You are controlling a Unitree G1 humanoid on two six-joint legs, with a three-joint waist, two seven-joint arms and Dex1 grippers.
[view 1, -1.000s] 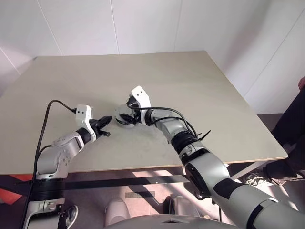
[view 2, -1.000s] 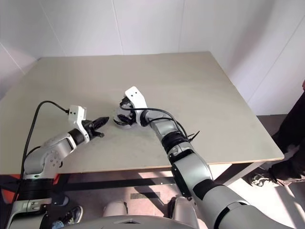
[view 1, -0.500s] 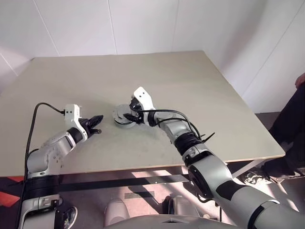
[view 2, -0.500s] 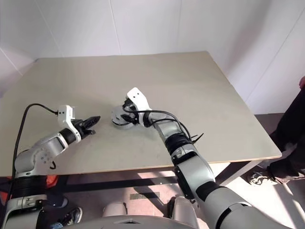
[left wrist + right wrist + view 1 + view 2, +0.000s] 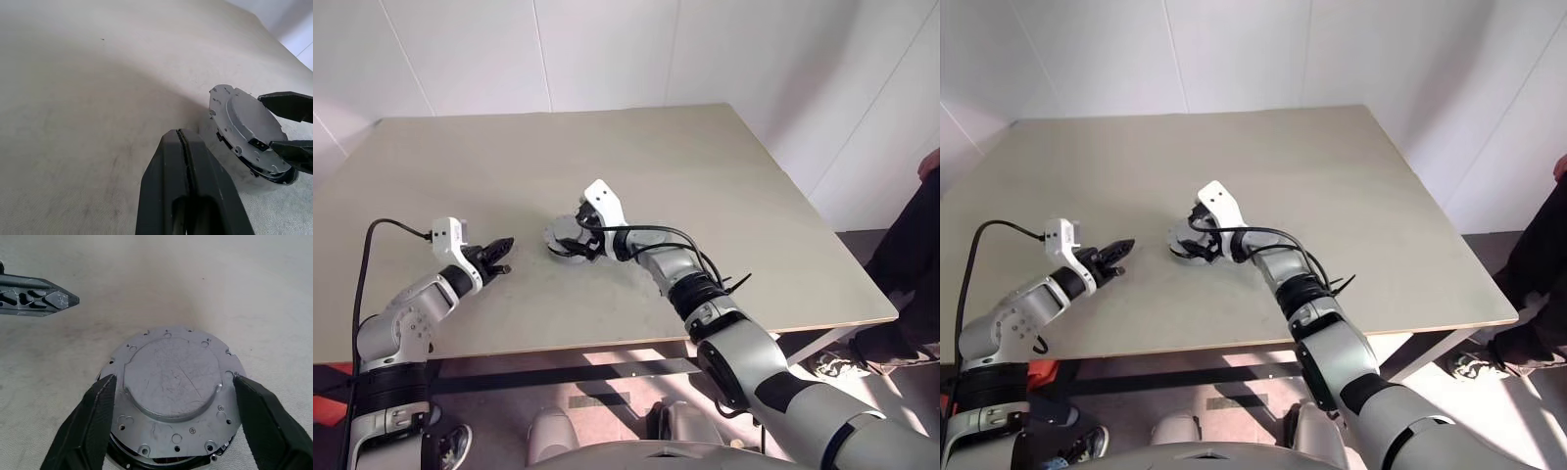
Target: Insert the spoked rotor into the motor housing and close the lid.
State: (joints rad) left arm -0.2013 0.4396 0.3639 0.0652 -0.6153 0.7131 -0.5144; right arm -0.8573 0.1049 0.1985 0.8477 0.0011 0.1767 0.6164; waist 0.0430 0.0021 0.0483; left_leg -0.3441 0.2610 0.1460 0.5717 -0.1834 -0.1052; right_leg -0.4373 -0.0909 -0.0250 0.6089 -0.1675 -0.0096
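Lid (image 5: pixel 171 377) sits on the housing (image 5: pixel 564 242) at the middle of the left eye frame, on the tabletop (image 5: pixel 724 176), so the step in hand looks like seating and letting go.

At the left of that frame, the left gripper (image 5: pixel 499 254) is closed tight on nothing, its tips aimed at the stack but well apart from it. It should stay clear.

Just right of the stack, the right gripper (image 5: pixel 171 396) is spread wide, one finger (image 5: pixel 90 421) on each side of the lid, near the rim; I cannot tell if they touch it. To finish well, it should back straight off without dragging the rim, then check that the lid lies level all round.

The lid is a light grey metal disc with a raised round centre and small holes round its edge. Under its near edge a dark band shows, perhaps a gap or the rotor's rim; the view is too poor to say.
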